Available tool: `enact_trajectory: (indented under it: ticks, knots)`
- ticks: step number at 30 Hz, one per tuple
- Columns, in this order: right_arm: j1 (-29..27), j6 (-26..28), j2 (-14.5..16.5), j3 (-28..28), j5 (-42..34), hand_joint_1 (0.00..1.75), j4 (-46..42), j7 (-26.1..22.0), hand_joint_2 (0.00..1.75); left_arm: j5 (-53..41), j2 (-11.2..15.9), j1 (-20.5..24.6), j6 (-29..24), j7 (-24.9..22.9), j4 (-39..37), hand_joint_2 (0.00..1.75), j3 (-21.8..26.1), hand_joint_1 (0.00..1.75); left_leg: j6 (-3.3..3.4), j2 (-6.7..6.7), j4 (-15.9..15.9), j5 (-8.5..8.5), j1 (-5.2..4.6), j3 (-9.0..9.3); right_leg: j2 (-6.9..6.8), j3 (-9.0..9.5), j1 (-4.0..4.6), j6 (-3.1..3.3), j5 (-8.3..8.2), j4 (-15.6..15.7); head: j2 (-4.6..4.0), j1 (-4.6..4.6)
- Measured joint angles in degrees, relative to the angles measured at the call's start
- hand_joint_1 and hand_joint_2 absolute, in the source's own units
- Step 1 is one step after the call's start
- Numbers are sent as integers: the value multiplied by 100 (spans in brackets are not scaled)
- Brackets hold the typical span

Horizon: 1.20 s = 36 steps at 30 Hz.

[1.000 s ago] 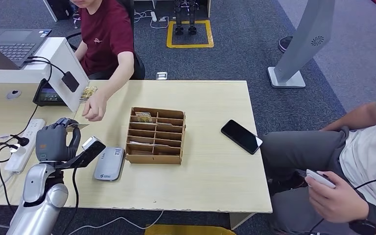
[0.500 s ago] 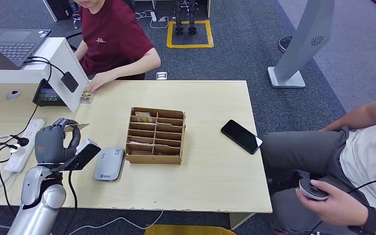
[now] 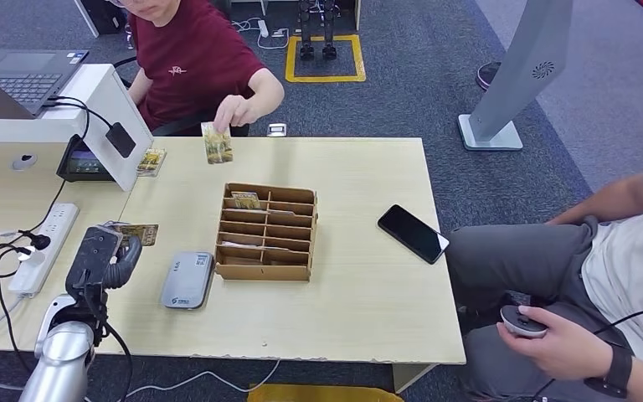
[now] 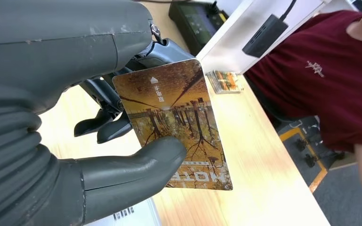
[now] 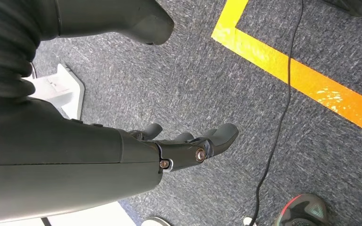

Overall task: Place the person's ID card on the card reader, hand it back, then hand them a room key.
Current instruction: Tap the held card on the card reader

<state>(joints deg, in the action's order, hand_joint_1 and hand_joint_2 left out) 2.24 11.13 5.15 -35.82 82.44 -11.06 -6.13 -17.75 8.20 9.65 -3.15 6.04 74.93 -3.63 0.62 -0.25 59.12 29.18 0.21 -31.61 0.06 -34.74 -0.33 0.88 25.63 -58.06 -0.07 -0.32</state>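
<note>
Gripping a card [image 4: 174, 134] between thumb and darker fingers, the robot's left hand [image 3: 105, 255] hovers over the near left part of a pale wooden table [image 3: 368, 285]. The card is glossy, with rounded corners and a golden-brown picture of trees under an orange sky; a small white arrow and white characters sit near one short end, and large pale block letters run along the other. The thumb lies across the printed face while the fingers back it from behind.

Just beside this hand, toward the table's middle, a flat grey card reader [image 3: 187, 280] lies near the front edge. Next to the reader stands an open wooden organiser [image 3: 266, 232] split into compartments, one far compartment holding a similar card.

Toward the right edge rests a black phone [image 3: 413, 234], face up.

At the far left edge lies a small stack of cards [image 3: 151, 161], beside a dark terminal [image 3: 84, 164]. Above the far edge a person in a dark red shirt [image 3: 186, 63] holds another gold card [image 3: 217, 142] out over the table.

The right hand [image 5: 188, 141] hangs over grey carpet with its fingers loosely apart, holding nothing
</note>
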Motion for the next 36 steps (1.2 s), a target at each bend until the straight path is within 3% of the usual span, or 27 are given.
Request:
enact_trajectory:
  ticks: [18, 25, 36]
  knots:
    - [16, 22, 12, 0, 9, 0, 0, 34, 175, -465, -165, 50, -118, -343, -297, 175, 2, 175, 0, 1, 0, 0, 0, 1, 0, -1, 0, 0, 0, 1, 0, 2]
    - [39, 15, 56, 0, 13, 0, 0, 73, 175, -1078, -356, 36, -204, -497, -533, 175, -82, 175, 0, 1, 0, 0, -1, 1, 0, 0, 0, 0, 0, 0, 0, 1]
    - [43, 15, 68, 0, 13, 0, 0, 81, 175, -1235, -522, 18, -207, -519, -720, 175, -111, 175, 0, 1, 0, 0, 0, 0, 0, -2, 0, 0, 0, 1, 0, 1]
